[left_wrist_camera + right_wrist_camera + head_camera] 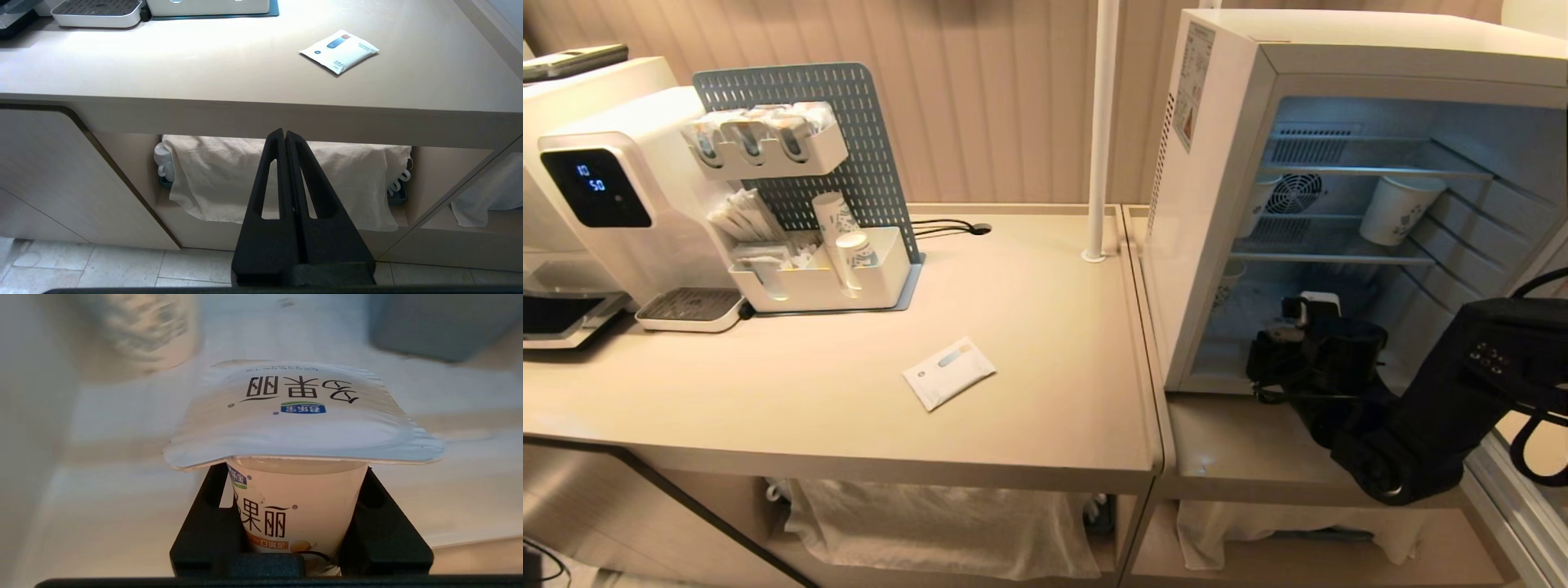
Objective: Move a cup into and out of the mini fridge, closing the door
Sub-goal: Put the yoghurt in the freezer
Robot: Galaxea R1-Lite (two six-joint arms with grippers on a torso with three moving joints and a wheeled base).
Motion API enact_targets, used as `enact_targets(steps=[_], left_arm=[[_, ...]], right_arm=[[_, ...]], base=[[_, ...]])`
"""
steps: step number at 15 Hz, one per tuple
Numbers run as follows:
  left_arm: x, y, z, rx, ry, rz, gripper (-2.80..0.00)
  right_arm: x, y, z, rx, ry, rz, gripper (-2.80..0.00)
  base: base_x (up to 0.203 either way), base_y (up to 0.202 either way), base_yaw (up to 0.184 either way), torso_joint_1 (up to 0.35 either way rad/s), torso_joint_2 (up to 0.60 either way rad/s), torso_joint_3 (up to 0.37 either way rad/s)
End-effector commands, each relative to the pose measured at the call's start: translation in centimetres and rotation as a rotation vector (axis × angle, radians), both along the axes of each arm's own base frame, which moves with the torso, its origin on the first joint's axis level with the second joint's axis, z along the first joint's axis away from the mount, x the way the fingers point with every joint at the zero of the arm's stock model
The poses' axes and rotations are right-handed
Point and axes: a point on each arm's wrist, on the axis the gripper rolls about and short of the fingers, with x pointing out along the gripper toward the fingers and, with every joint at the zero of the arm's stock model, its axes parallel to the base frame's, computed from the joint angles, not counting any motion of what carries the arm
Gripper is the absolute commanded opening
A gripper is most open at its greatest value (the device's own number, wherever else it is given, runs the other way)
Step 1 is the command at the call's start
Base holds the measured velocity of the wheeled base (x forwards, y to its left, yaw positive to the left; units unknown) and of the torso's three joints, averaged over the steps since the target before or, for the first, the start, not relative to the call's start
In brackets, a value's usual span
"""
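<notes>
From the head, the right gripper (1311,314) sits in the bottom of the open mini fridge (1225,98). Its own camera shows fingers clamped on the cup (300,510) – upright. The left gripper (285,136) – pressed together, empty – hangs in front of the counter (204,73)

Warm, even indoor light is cast over the beige laminate tabletop (1029,327), with a bright glare patch seen in the left wrist view. A cool bluish glow is given off inside the boxy white mini fridge (1339,245). Straight edges are bowed toward the head view's borders. In the right wrist view the background is smeared by blur, while the small white yogurt cup with printed square lid (298,428) is kept sharp.
</notes>
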Motion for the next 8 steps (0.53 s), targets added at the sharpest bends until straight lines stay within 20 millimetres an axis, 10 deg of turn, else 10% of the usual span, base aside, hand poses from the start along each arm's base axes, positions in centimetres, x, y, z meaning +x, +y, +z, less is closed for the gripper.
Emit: enact_targets(steps=[1, 8], left_arm=[[0.0, 0.0, 0.0, 0.000, 0.002, 0.000, -2.80], [0.0, 0.0, 0.0, 0.000, 0.003, 0.000, -2.80]], right_arm=[[-0.1, 0.5, -0.2, -0.001, -0.005, 0.006, -2.80], [-1.0, 0.1, -5.2, -0.089, 0.051, -0.032, -2.80]], base=[[0.000, 0.000, 0.000, 0.000, 0.00, 0.000], [0.000, 0.000, 0.000, 0.000, 0.00, 0.000]])
